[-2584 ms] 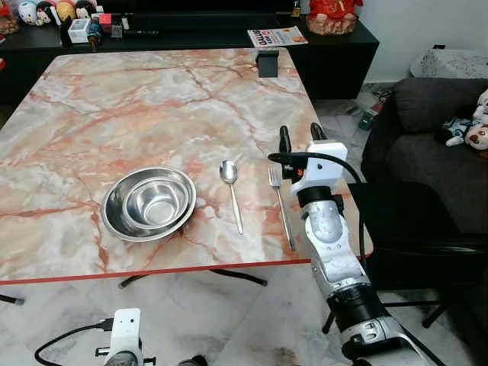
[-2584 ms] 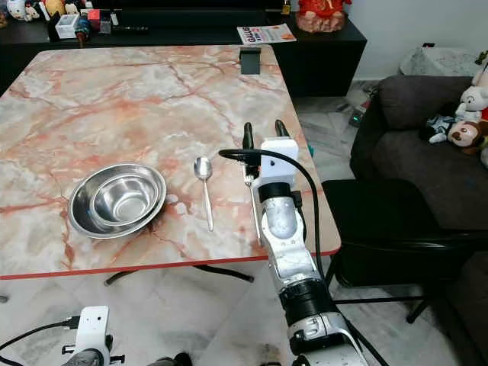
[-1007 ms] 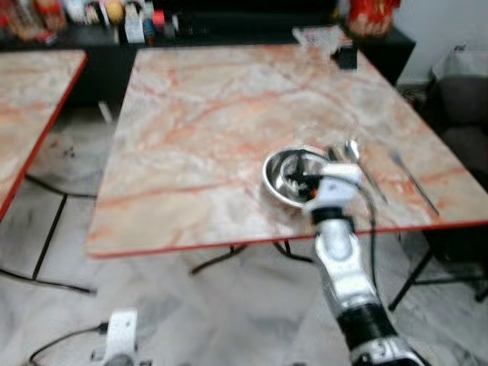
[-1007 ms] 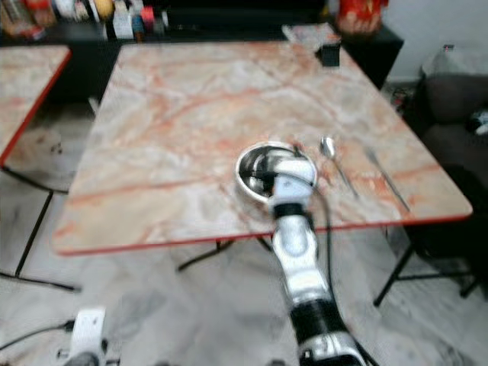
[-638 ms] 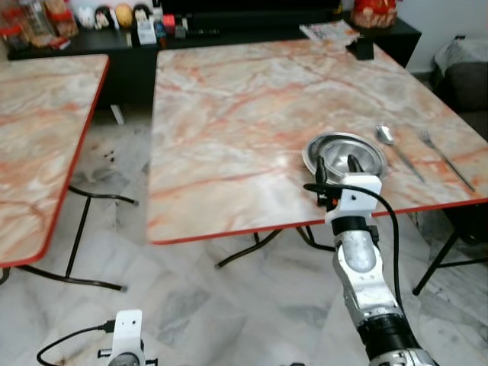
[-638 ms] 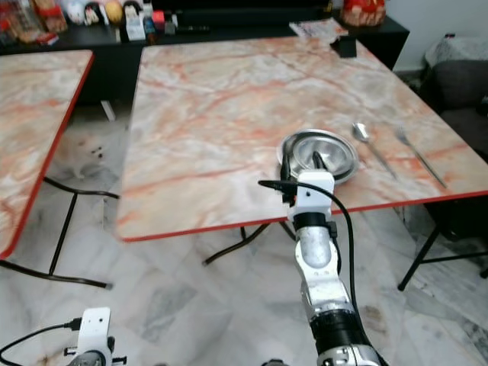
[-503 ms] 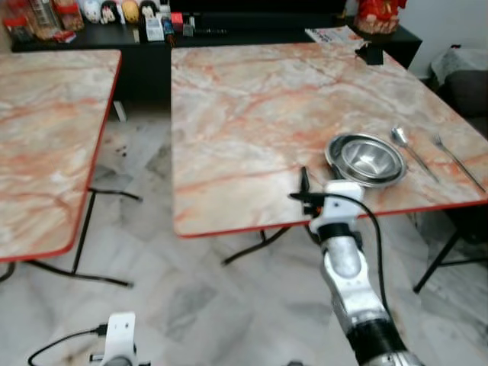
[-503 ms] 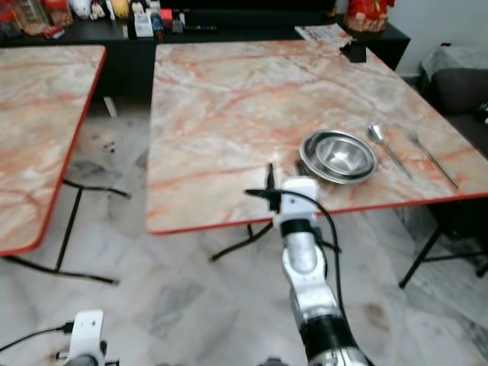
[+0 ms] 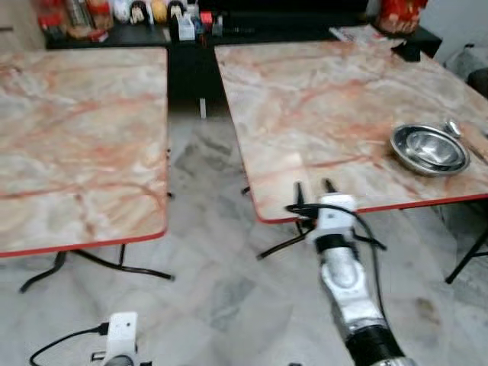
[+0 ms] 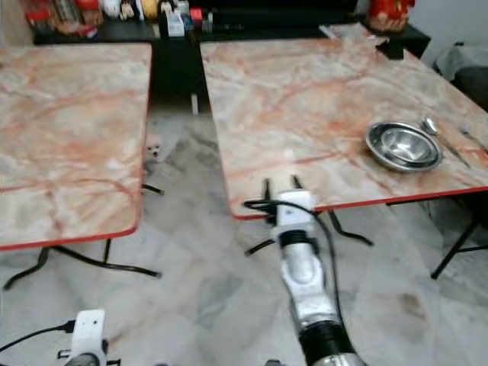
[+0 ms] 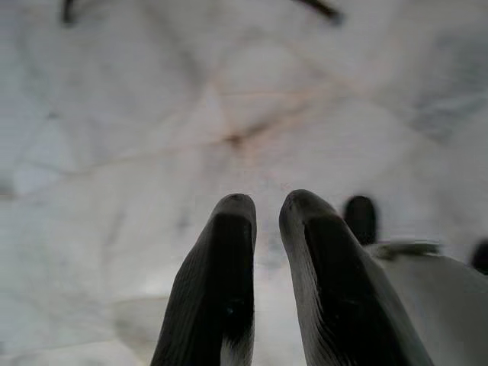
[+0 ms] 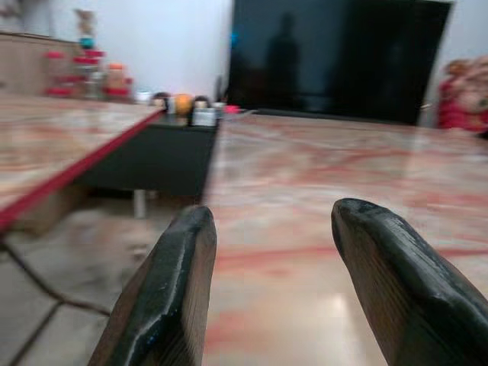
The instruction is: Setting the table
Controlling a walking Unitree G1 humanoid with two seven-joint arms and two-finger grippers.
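Note:
A steel bowl point(image 9: 429, 149) sits near the front right of the right-hand marble table point(image 9: 320, 91), with a spoon point(image 9: 453, 127) just beyond it. My right gripper point(image 9: 313, 185) is raised at that table's near left corner, well to the left of the bowl, open and holding nothing. In the right wrist view its fingers point(image 12: 177, 290) stand wide apart, looking level across the tabletop. My left arm hangs low; its gripper point(image 11: 267, 202) points at the pale floor with the two fingers together and nothing between them.
A second marble table point(image 9: 76, 137) stands to the left, with a strip of marble floor point(image 9: 198, 198) between the two. Black table legs point(image 9: 99, 263) reach out underneath. A black sideboard point(image 9: 183, 27) with small items runs along the back.
The whole picture has swung left: the bowl now sits far right and the second table fills the left. The right gripper stays open, now at the table's left corner.

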